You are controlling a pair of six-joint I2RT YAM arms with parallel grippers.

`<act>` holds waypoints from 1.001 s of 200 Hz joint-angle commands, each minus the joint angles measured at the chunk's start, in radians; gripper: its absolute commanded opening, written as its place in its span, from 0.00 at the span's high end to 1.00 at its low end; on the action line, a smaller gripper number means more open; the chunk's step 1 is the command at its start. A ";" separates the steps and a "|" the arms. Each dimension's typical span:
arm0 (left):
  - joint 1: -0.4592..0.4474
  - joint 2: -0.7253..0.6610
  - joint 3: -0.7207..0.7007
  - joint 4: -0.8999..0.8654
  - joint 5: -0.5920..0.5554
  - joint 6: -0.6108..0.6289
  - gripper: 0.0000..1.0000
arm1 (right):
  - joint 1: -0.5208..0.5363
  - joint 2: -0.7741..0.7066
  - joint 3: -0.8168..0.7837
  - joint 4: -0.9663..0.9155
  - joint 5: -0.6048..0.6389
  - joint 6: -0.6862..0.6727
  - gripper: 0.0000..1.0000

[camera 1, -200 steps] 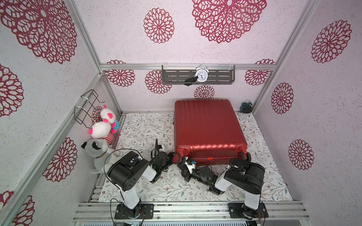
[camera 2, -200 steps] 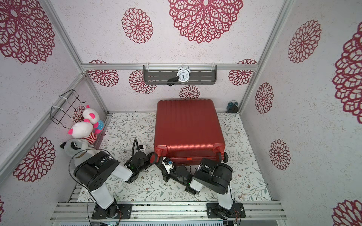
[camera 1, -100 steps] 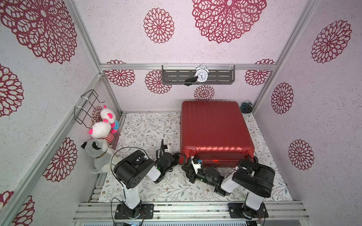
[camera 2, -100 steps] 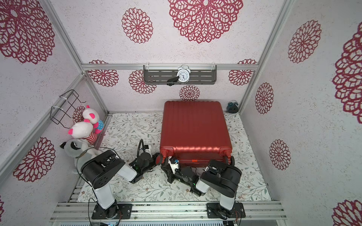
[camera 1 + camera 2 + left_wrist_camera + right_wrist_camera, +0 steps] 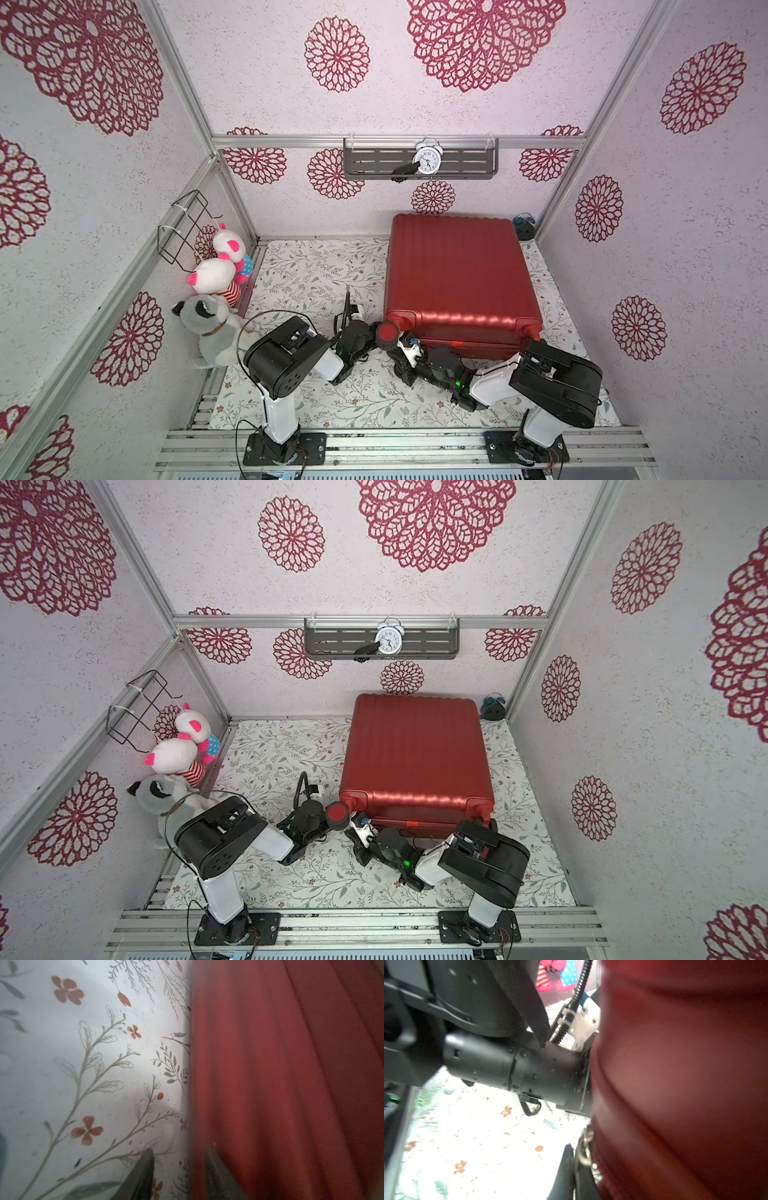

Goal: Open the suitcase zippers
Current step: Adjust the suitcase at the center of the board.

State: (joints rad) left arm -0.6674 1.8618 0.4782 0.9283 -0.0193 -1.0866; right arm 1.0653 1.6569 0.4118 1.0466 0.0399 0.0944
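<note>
Suitcase (image 5: 457,274) a red blur in both wrist views, zippers indistinct

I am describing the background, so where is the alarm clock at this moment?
In both top views the alarm clock stands on the grey shelf at the middle of the back wall, above the red suitcase.

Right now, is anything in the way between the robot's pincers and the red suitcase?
No, nothing visible. The left pincer has the suitcase edge right ahead, and the right pincer sits right beside it, by a metal zipper pull.
</note>
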 commanded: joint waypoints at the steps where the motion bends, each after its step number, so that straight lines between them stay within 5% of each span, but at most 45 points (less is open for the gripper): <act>1: -0.125 0.001 0.080 0.149 0.250 0.028 0.56 | 0.087 -0.012 0.102 -0.187 -0.254 -0.219 1.00; 38: -0.135 0.000 0.092 0.149 0.264 0.037 0.56 | 0.060 -0.015 0.116 -0.212 -0.417 -0.283 1.00; 109: -0.130 -0.241 -0.146 0.112 0.199 0.156 0.51 | -0.017 -0.079 0.071 -0.228 -0.449 -0.232 1.00; 169: -0.130 -0.360 -0.275 0.228 0.293 0.218 0.41 | -0.033 -0.065 0.079 -0.207 -0.495 -0.184 1.00; 200: -0.129 -0.322 -0.281 0.311 0.331 0.201 0.40 | -0.037 -0.068 0.074 -0.213 -0.479 -0.183 0.84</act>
State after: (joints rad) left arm -0.7444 1.5383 0.1608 0.9871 0.0982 -0.8940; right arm 0.9878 1.5776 0.4480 0.8547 -0.2344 -0.0181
